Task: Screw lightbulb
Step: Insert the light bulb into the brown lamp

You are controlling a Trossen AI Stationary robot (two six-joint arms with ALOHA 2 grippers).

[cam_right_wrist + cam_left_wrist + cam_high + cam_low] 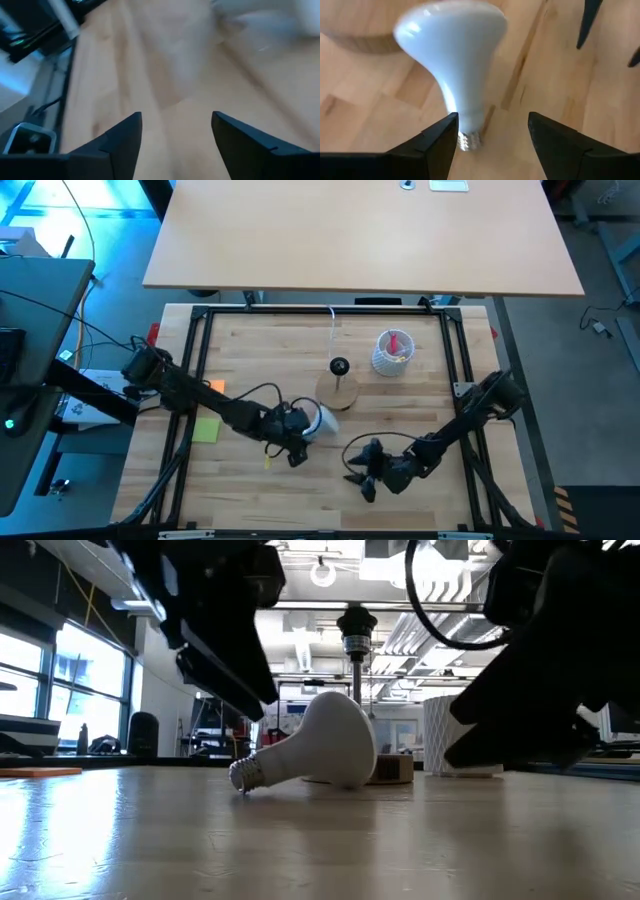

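Observation:
The white lightbulb (325, 745) lies on its side on the wooden table, its globe toward the wooden disc and its silvery screw neck (245, 775) toward the near side. It also shows in the high view (323, 420) and in the left wrist view (452, 55). My left gripper (492, 130) is open and hangs just above the neck end, one finger on either side; in the low view its fingers stand clear of the bulb. My right gripper (358, 473) is open and empty over bare table at the near right; it also shows in its own wrist view (177, 130).
The round wooden disc (338, 390) with its black-topped stem (339, 366) stands just beyond the bulb. A white latticed cup (392, 352) with pink items stands at the far right. A yellow-green note (206, 430) and an orange piece (216, 386) lie at the left.

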